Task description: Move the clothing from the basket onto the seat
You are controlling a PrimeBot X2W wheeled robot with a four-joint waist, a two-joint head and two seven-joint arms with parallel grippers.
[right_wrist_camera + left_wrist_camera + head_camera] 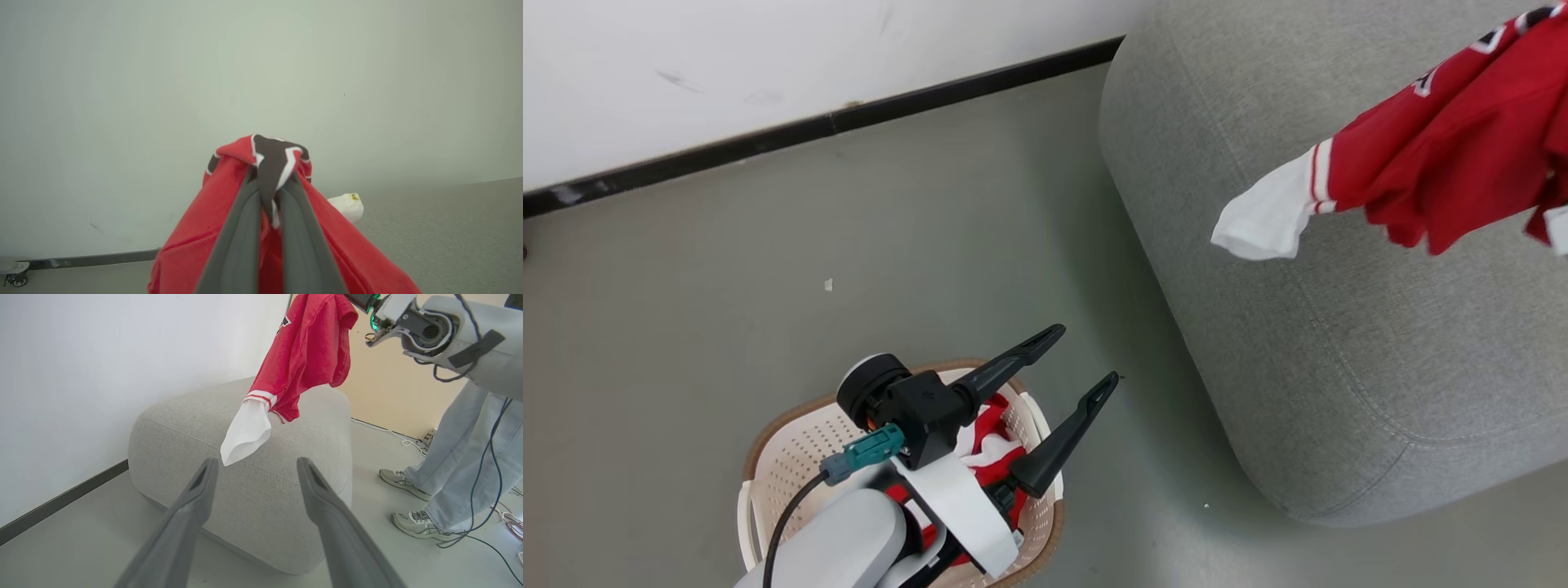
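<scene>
Jersey above seat (person nearby)

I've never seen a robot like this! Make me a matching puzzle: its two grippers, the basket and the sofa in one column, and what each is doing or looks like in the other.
1 left gripper
2 right gripper
3 basket
4 sofa

A fingers shut on the red jersey
B on the floor, red-and-white clothing inside
C fingers spread, holding nothing
D grey, jersey hanging over it

Pairs: 1-C, 2-A, 3-B, 4-D
</scene>
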